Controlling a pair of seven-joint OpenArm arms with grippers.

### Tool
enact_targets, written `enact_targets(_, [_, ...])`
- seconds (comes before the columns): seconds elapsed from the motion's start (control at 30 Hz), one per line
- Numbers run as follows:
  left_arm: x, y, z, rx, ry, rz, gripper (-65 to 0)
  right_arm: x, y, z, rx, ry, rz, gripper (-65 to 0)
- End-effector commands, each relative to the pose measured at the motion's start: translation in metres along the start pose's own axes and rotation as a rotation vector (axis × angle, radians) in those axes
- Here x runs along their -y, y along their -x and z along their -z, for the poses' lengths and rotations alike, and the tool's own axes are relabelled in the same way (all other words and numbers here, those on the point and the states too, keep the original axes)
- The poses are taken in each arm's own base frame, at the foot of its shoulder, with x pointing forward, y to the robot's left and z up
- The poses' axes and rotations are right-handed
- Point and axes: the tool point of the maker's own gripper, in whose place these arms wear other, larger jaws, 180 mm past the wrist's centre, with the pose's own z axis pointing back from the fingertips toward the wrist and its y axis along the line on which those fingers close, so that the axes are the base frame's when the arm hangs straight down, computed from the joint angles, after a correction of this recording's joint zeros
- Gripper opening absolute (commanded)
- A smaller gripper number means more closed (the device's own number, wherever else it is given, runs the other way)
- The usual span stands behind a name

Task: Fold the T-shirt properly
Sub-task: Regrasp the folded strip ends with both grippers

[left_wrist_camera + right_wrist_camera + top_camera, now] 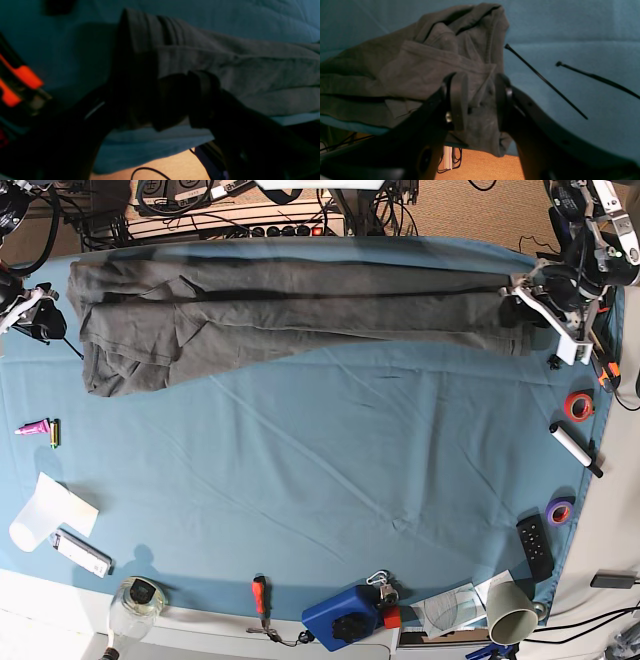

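- The T-shirt (290, 310), dark charcoal grey, lies stretched in a long, creased band along the far edge of the blue-teal tablecloth (330, 480), bunched wider at one end.
- The left gripper (160, 100) stands part open at the T-shirt's rolled end; its dark fingers blur into the cloth, so contact is unclear.
- The right gripper (480, 100) is parted, well above the grey cloth, with none between its fingers.
- Two black cable ties (545, 80) jut out beside the T-shirt.

The plain dark charcoal-grey cotton T-shirt (290, 305) lies on a blue-teal cloth-covered worktop (330, 470); nearby sit a round red tape roll (578, 406) and a purple tape roll (560, 512).
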Motion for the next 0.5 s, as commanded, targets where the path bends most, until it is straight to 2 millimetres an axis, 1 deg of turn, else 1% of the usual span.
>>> enact_targets(0.0, [0.002,-0.01,-0.003,0.037,0.001,0.022,-29.6,0.002,-0.018,-0.008,0.041,0.011,-0.037,-46.0])
enact_targets(0.07, [0.0,-0.011,-0.002,0.041,-0.012,0.028,-30.2,0.002,-0.018,-0.008,0.041,0.011,-0.037,-46.0])
enact_targets(0.2, [-0.003,-0.009,0.001,0.031,-0.047,0.037,-34.0,0.002,-0.018,-0.008,0.042,0.011,-0.037,-46.0])
enact_targets(0.37, [-0.005,-0.008,0.002,0.024,-0.064,0.049,-34.0,0.004,-0.015,-0.007,0.028,0.023,-0.039,-46.0])
enact_targets(0.47, [-0.005,-0.009,0.002,0.025,-0.065,0.05,-34.0,0.011,-0.007,0.001,0.006,0.08,-0.037,-46.0])
